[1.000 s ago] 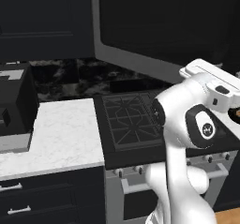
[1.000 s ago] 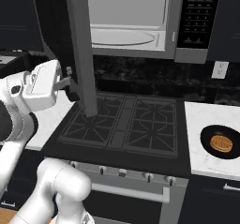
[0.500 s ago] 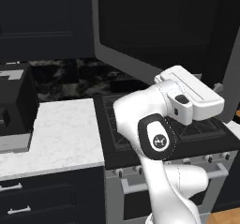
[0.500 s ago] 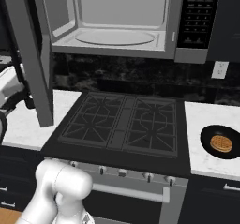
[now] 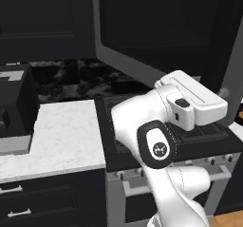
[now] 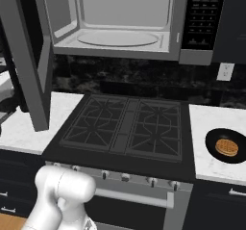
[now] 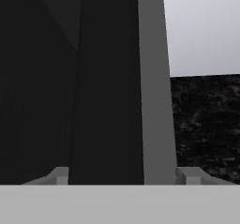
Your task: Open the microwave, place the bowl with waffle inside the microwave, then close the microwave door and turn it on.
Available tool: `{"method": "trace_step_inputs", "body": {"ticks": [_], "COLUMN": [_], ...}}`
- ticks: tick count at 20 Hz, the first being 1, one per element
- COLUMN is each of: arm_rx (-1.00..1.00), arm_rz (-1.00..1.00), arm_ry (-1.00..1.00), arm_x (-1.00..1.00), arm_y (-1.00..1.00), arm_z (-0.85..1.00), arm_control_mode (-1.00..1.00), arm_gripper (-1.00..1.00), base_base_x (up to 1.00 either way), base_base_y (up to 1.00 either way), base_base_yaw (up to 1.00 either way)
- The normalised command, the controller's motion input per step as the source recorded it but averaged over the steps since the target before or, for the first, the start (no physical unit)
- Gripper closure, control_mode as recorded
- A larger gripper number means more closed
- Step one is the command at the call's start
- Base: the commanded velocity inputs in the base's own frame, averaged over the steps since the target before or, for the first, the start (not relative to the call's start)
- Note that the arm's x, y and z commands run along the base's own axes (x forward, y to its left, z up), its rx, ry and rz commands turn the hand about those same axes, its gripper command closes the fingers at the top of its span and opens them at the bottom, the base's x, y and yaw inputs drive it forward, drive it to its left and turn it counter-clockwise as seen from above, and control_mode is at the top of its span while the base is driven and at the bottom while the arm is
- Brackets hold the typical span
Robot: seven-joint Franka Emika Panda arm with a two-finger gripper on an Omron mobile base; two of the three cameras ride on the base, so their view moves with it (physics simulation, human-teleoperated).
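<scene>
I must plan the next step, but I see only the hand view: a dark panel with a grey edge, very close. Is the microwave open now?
Observer: Yes. The grey-framed microwave door with dark window stands swung wide to the left.
Operator: Is the inside free?
Observer: The light grey microwave cavity holds just its round pale turntable.
Operator: Where is the food?
Observer: The small black bowl with a waffle sits on the white counter, right of the black stove.
</scene>
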Motion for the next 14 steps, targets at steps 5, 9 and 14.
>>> {"method": "trace_step_inputs", "body": {"ticks": [5, 9, 14], "arm_rx": [0.03, 0.05, 0.02], "arm_rz": [0.11, 0.16, 0.27], "arm_ry": [0.00, 0.18, 0.32], "arm_x": [-0.02, 0.08, 0.22], "arm_y": [0.01, 0.12, 0.29], "arm_z": [0.02, 0.20, 0.15], "arm_control_mode": [-1.00, -1.00, -1.00], "arm_gripper": [-1.00, -1.00, -1.00], "base_base_x": [0.00, 0.00, 0.00], "base_base_y": [0.00, 0.00, 0.00], "base_base_yaw": [0.00, 0.00, 0.00]}}
